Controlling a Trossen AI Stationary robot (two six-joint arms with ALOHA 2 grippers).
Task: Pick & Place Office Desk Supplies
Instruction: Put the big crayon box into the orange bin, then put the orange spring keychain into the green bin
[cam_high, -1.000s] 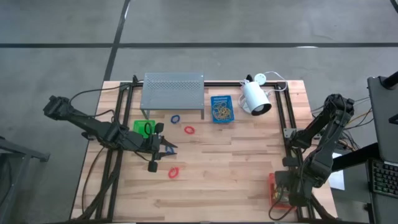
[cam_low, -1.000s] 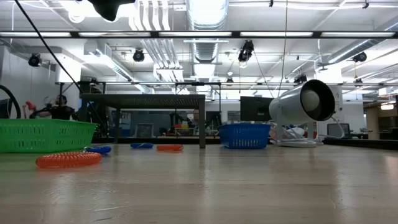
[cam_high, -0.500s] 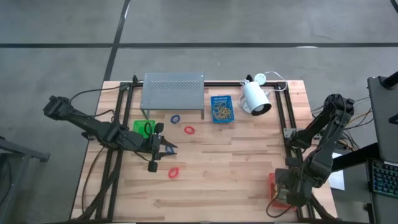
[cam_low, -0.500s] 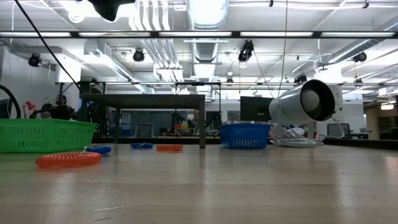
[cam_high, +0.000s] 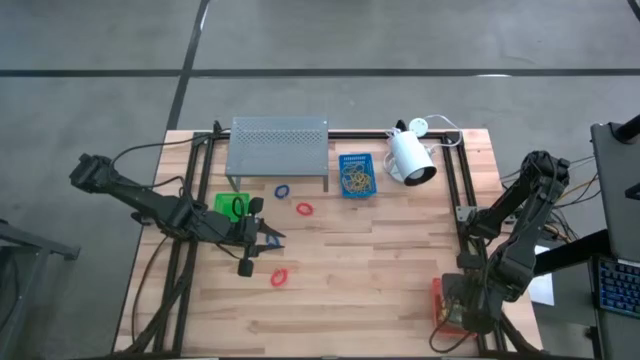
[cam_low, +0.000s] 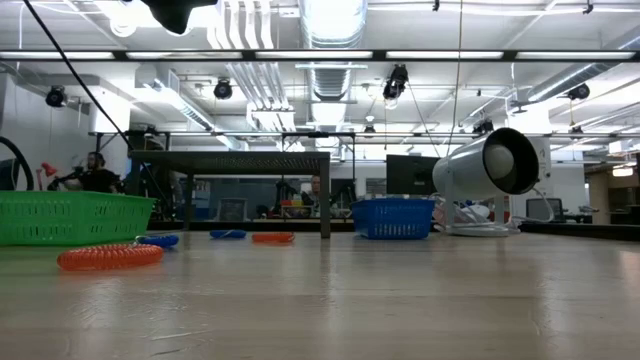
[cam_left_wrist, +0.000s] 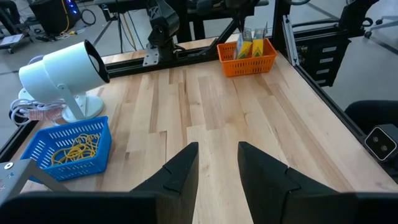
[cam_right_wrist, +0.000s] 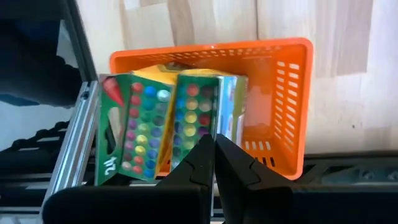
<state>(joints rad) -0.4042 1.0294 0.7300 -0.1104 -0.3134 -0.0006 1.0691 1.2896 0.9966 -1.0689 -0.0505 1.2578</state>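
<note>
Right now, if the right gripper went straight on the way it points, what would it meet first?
Probably the printed card boxes standing in the orange tray; the shut right gripper points right at them, though depth is unclear.

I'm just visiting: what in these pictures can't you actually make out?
- What the printed card boxes hold: shut, standing in the orange tray in the right wrist view, partly behind the shut right gripper.
- What lies in the green tray: the low view sees only its wall; in the high view it is too small.
- The space under the grey shelf: its top covers it from above.
- The left gripper is empty, fingers apart.
</note>
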